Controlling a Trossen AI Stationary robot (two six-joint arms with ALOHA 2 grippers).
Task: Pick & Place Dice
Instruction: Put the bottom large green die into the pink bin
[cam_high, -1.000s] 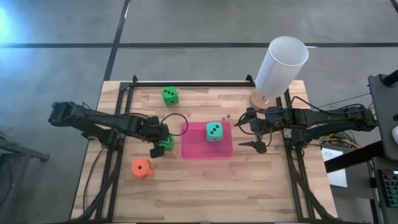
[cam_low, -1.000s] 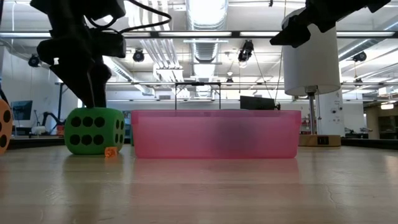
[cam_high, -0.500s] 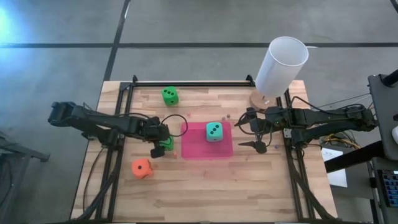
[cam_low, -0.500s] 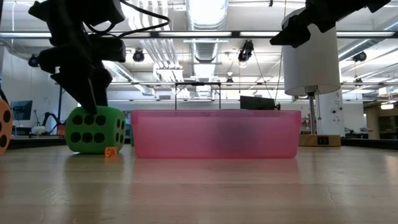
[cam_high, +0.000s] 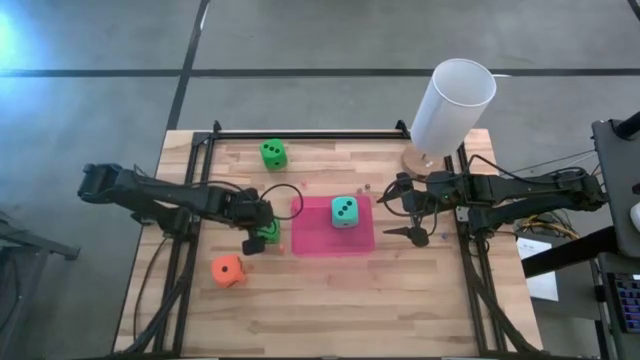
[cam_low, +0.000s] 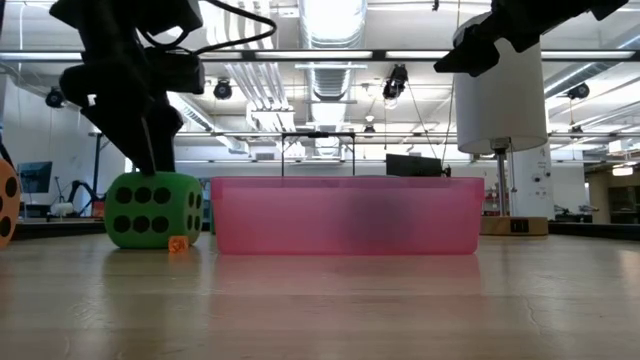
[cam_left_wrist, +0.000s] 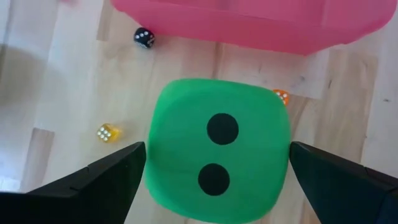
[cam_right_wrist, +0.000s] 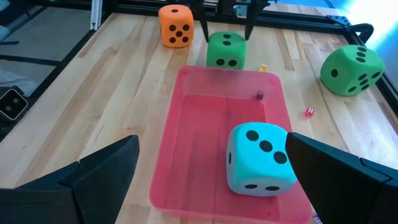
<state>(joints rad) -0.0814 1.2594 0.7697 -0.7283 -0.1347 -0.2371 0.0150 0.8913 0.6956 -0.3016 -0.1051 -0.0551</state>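
Note:
My left gripper is open and points down over a bright green die that rests on the table beside the pink tray's left edge. Its fingers stand on either side of the die's top. The teal die sits in the tray. A second green die lies near the far edge, and the orange die lies nearer, left of the tray. My right gripper hovers open just right of the tray. My left gripper comes down from above with one finger on each side of the green die's two-pip top face. The fingertips reach its edges, but I cannot tell whether they touch it. The die sits flat on the table.
A tall white cylinder stands on a wooden base at the far right corner. A few tiny dice, black, yellow and orange, lie on the wood near the tray. A black frame rail borders the table.
My left gripper tipped slightly over the green die and came back. The die has stayed in place.

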